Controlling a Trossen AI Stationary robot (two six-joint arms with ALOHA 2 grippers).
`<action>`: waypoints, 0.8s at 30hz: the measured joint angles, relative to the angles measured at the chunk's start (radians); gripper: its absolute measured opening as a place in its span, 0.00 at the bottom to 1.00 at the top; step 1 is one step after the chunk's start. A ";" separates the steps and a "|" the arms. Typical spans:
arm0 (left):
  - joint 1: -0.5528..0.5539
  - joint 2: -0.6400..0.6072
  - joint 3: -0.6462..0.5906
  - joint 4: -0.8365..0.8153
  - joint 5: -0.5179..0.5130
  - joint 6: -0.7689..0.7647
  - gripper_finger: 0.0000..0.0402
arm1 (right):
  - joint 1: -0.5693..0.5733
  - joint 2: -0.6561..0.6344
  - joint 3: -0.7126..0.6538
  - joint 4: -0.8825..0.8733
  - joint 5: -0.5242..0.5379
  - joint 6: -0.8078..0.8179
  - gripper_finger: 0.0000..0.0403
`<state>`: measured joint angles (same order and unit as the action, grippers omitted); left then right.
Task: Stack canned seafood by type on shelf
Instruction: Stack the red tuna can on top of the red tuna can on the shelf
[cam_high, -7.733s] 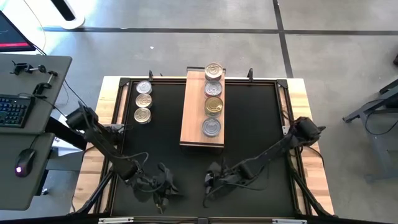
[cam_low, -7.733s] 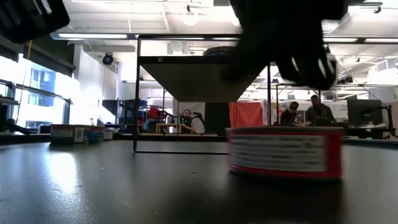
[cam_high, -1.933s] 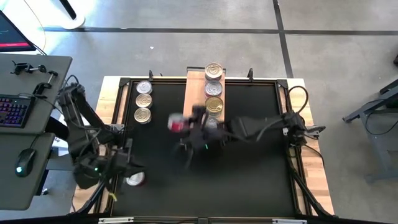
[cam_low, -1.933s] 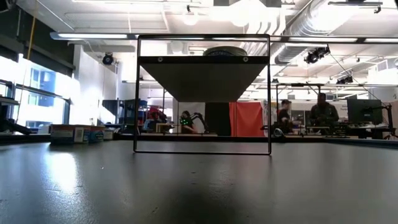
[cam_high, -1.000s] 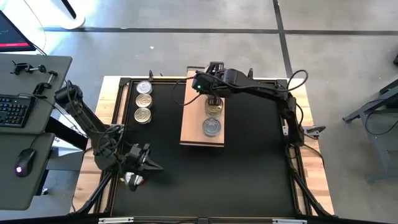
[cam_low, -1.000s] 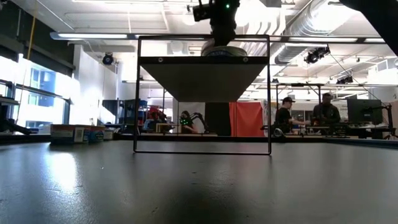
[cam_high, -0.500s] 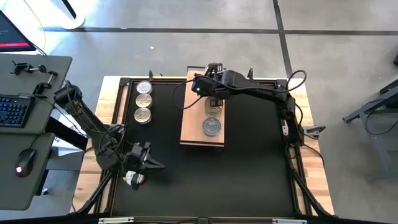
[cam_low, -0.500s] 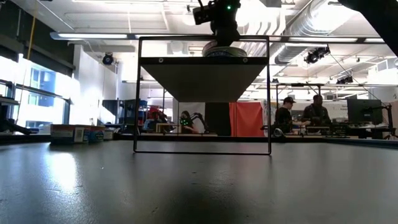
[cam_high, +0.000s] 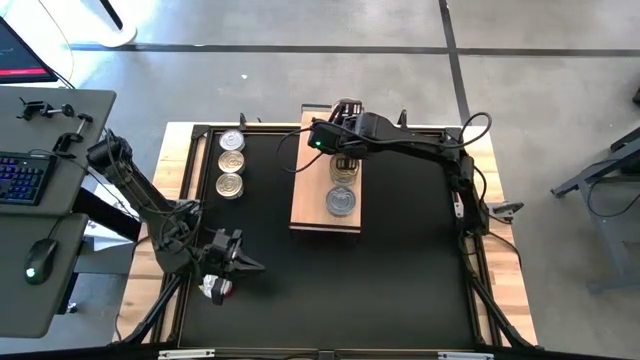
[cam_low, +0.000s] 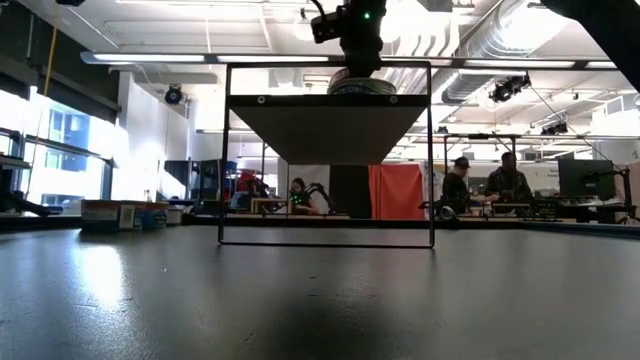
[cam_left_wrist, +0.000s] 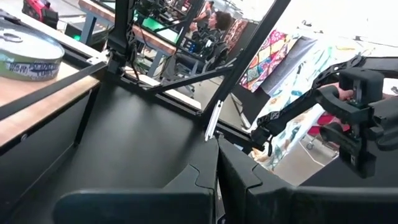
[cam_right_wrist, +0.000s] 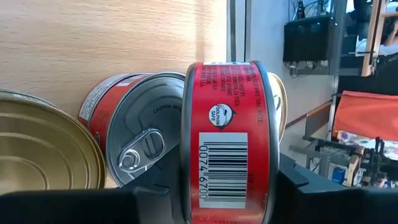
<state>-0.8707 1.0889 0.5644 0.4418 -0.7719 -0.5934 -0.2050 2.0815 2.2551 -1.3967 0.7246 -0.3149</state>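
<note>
On the black tabletop (cam_high: 400, 220) in a bright workshop, the right gripper (cam_high: 345, 147) clamps a red-labelled round tin (cam_right_wrist: 227, 140) on edge above the light-brown wooden shelf (cam_high: 310, 200), whose long axis runs front to back, while the left gripper (cam_high: 245, 263), closed, waits near the front-left.

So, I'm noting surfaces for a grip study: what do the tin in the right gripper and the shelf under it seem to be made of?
The red tin, held in the right gripper, looks like metal with a glossy printed red label; a barcode shows on its side. The neighbouring silver-lidded tin has a bare, shiny pull-tab lid. The shelf looks like light, matte wood with visible grain, though a veneer cannot be ruled out.
</note>
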 joint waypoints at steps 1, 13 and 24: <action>0.000 0.000 0.000 -0.009 0.000 -0.007 0.00 | 0.000 0.000 0.000 0.000 0.000 0.000 0.32; 0.000 0.000 0.000 -0.057 0.002 -0.060 0.00 | 0.000 0.000 0.000 0.001 0.000 0.020 0.32; 0.000 0.000 0.000 -0.057 0.003 -0.059 0.00 | -0.005 0.000 0.000 0.002 -0.015 0.022 0.32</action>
<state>-0.8707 1.0889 0.5640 0.3847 -0.7689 -0.6525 -0.2096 2.0815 2.2547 -1.3949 0.7097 -0.2930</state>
